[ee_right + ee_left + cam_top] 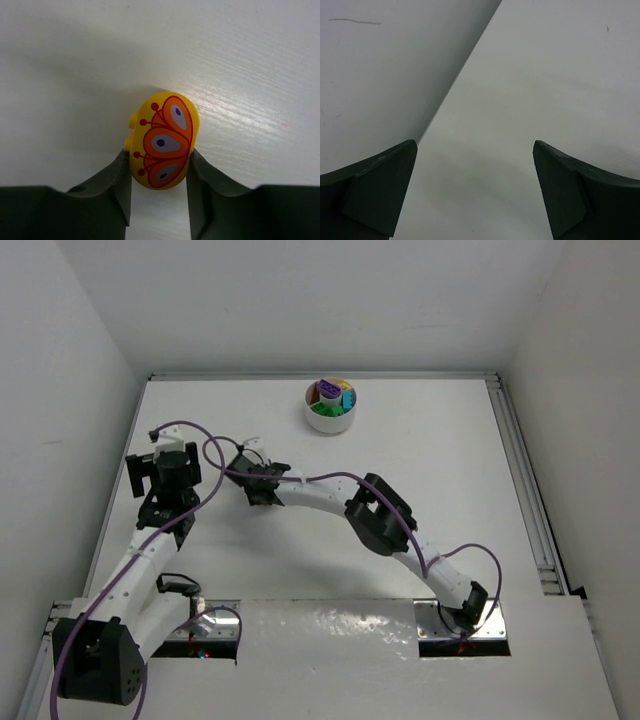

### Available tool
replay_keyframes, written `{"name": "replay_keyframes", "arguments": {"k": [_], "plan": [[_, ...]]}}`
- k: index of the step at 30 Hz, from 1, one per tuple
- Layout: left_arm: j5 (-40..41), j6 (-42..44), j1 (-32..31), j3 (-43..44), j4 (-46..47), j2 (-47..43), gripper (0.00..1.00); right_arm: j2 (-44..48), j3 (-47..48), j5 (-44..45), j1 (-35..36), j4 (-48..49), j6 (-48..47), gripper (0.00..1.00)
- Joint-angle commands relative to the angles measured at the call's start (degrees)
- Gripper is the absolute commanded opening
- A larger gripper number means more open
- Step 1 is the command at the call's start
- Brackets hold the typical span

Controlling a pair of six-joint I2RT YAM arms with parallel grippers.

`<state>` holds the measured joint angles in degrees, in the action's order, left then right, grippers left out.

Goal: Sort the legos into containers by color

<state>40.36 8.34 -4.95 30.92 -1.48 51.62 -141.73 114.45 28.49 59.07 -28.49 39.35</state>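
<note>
A yellow lego, rounded and printed with an orange butterfly-wing pattern, lies on the white table. My right gripper is shut on it, one dark finger against each side. From above, that gripper reaches left of the table's middle, and the lego is hidden under it. The round white dish stands at the far middle, and its containers hold purple, teal and green legos. My left gripper hangs open over bare table by the left wall, with nothing between its fingers.
White walls close in the table on the left, back and right. A metal rail runs along the right edge. Purple cables loop along both arms.
</note>
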Motion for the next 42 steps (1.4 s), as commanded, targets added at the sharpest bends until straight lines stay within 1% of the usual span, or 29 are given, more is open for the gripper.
{"name": "replay_keyframes", "arguments": {"k": [1,2,3,4,5,6,7,9,10,11,12,13,14,15,16,17,19,20,22,23,25,29,31,32,36,38,42], "plan": [[0.68,0.01,-0.50,0.64,1.92,-0.64,1.00,2.33,-0.63,2.35,-0.09,2.56,-0.06,0.16],[0.69,0.01,-0.41,0.72,1.83,-0.64,1.00,2.34,-1.24,2.36,-0.09,2.56,-0.50,0.16],[0.51,0.01,-0.41,0.90,1.74,-0.55,1.00,4.34,-2.29,1.92,-0.01,3.95,-1.64,0.06],[0.42,-0.08,-0.41,1.25,1.65,-0.55,1.00,5.75,-5.18,1.57,-0.01,5.27,-2.34,0.02],[-0.19,-0.08,-0.41,1.51,1.56,-0.46,1.00,7.50,-6.95,0.79,-0.09,6.59,-2.87,0.00],[-0.63,-0.08,-0.41,1.86,1.56,-0.29,1.00,11.87,-9.31,-0.88,-0.62,10.26,-4.44,0.00],[-1.15,-0.16,-0.32,2.56,1.56,-0.03,1.00,14.61,-14.04,-4.81,-1.14,12.12,-4.63,0.00],[-3.35,0.01,-0.15,3.62,-0.63,0.42,1.00,20.24,-18.63,-10.18,-2.98,16.35,-4.81,0.00],[-4.40,0.19,-0.06,4.76,-0.72,0.50,1.00,26.10,-22.74,-15.34,-5.43,17.41,-4.90,0.00],[-6.76,0.45,0.11,5.38,-0.72,0.77,1.00,28.94,-24.44,-17.31,-6.93,18.63,-4.99,0.00],[-8.35,0.54,0.29,5.99,-0.55,0.94,1.00,31.58,-25.85,-18.63,-9.91,18.39,-5.16,0.00],[-10.02,0.71,0.81,7.04,-0.37,1.03,1.00,35.95,-27.08,-19.60,-11.59,17.86,-5.51,0.00],[-13.60,0.71,1.08,7.66,-0.11,1.47,1.00,37.74,-27.26,-20.92,-13.09,16.29,-6.12,0.00],[-15.55,0.71,1.34,8.80,0.07,1.82,1.00,39.24,-27.18,-21.11,-16.23,15.49,-7.70,0.00],[-17.23,0.80,1.70,9.42,0.24,2.34,1.00,41.51,-26.74,-21.28,-17.92,14.79,-8.41,0.00],[-20.20,0.98,1.79,10.12,0.24,3.83,1.00,42.23,-26.57,-21.72,-21.24,14.34,-9.46,0.00],[-23.37,1.15,1.87,12.40,-0.63,7.07,1.00,43.29,-25.78,-22.51,-24.69,15.04,-10.34,0.00],[-24.18,1.41,1.87,13.37,-1.07,8.31,1.00,43.12,-25.25,-22.86,-27.66,16.52,-11.57,0.00],[-26.63,1.59,1.87,16.27,-2.64,12.60,0.99,41.37,-23.23,-23.39,-30.40,18.29,-12.72,0.00],[-27.26,1.51,1.87,17.32,-3.09,13.94,0.99,40.23,-22.27,-23.83,-32.85,20.12,-13.59,0.00],[-28.66,1.24,1.79,20.49,-4.67,18.32,0.98,37.42,-18.32,-24.44,-35.32,21.10,-13.78,0.00],[-31.83,0.72,1.70,25.06,-6.08,23.87,0.96,28.03,-13.48,-23.48,-40.86,26.62,-12.64,0.00],[-32.01,0.72,1.61,26.65,-6.35,26.15,0.96,24.94,-11.80,-23.13,-41.93,28.48,-12.72,0.00],[-32.01,0.98,1.61,27.35,-6.35,26.69,0.96,21.97,-11.19,-23.04,-42.54,31.19,-12.64,0.00],[-31.92,1.50,1.26,27.88,-6.79,29.06,0.95,14.93,-4.09,-26.20,-42.90,31.83,-14.74,0.00],[-31.83,1.77,1.17,27.88,-6.96,30.03,0.95,13.85,-2.84,-26.82,-42.90,30.87,-14.92,0.00],[-31.04,1.86,1.08,27.44,-5.91,30.74,0.95,15.61,-7.04,-24.19,-42.90,33.05,-15.09,0.00]]}}
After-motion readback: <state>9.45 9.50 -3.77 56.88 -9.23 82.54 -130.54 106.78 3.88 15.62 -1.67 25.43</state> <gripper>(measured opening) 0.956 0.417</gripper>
